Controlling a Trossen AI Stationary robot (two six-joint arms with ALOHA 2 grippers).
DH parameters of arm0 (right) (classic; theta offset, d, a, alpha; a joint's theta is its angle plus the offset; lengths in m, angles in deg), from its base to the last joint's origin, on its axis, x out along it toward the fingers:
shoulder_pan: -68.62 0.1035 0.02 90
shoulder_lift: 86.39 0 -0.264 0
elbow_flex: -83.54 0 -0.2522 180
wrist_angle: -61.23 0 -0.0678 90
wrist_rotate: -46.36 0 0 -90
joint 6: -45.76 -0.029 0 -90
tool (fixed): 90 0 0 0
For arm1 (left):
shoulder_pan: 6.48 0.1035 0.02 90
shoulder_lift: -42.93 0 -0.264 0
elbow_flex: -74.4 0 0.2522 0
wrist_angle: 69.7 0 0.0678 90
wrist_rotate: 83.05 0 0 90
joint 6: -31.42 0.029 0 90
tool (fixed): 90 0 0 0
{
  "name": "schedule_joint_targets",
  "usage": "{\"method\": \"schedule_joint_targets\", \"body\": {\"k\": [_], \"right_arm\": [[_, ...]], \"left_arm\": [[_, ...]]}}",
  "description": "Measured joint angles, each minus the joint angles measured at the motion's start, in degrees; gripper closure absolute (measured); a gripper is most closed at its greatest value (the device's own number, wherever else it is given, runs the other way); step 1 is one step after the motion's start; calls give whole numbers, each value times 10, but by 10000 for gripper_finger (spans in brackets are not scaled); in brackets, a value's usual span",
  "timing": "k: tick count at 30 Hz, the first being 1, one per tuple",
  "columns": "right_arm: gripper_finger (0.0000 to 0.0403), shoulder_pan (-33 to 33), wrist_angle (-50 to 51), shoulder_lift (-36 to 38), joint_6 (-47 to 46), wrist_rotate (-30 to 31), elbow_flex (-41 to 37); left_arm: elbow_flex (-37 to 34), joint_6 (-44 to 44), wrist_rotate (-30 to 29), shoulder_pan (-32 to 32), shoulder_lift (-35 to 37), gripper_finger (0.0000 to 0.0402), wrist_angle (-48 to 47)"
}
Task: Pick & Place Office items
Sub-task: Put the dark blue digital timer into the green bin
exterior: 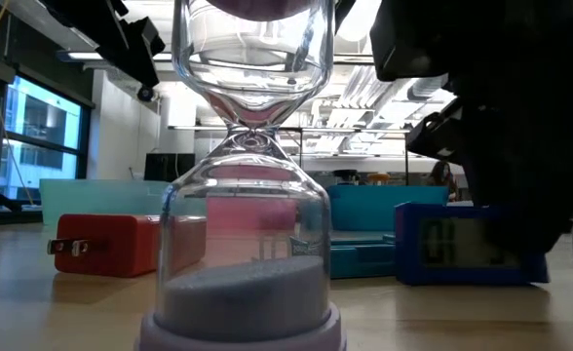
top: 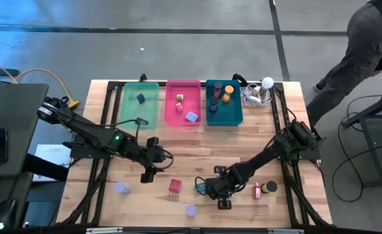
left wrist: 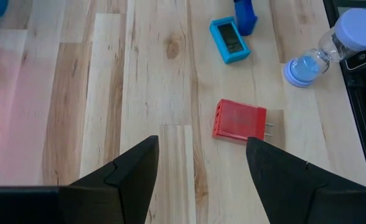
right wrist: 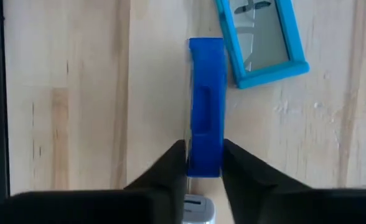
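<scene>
Office items lie scattered over the wooden table (top: 197,149); no brand, label or readable writing shows on any of them, and the digits on the teal clock (right wrist: 261,37) cannot be made out. Right gripper (right wrist: 203,163) has its two fingers pressed against the sides of a narrow blue block (right wrist: 206,106) lying just beside that clock, near the table's front edge. Left gripper (left wrist: 201,165) hangs with fingers apart above bare wood, near the red plug adapter (left wrist: 239,121) and a lavender-capped sand timer (left wrist: 332,46).
</scene>
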State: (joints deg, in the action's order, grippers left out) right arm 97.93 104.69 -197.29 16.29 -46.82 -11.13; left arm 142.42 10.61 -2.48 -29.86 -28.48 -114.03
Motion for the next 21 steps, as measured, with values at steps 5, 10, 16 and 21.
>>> {"method": "schedule_joint_targets", "body": {"k": [5,10,16,21], "right_arm": [[357,-2,0,1,12,-9,0],[357,-1,12,16,13,7,0],[357,17,57,64,1,90,0],[357,35,70,102,-12,161,0]], "left_arm": [[0,0,0,0,0,165,0],[0,0,0,0,0,165,0],[0,32,-1,0,0,165,19],[0,110,-17,-11,1,165,67]]}}
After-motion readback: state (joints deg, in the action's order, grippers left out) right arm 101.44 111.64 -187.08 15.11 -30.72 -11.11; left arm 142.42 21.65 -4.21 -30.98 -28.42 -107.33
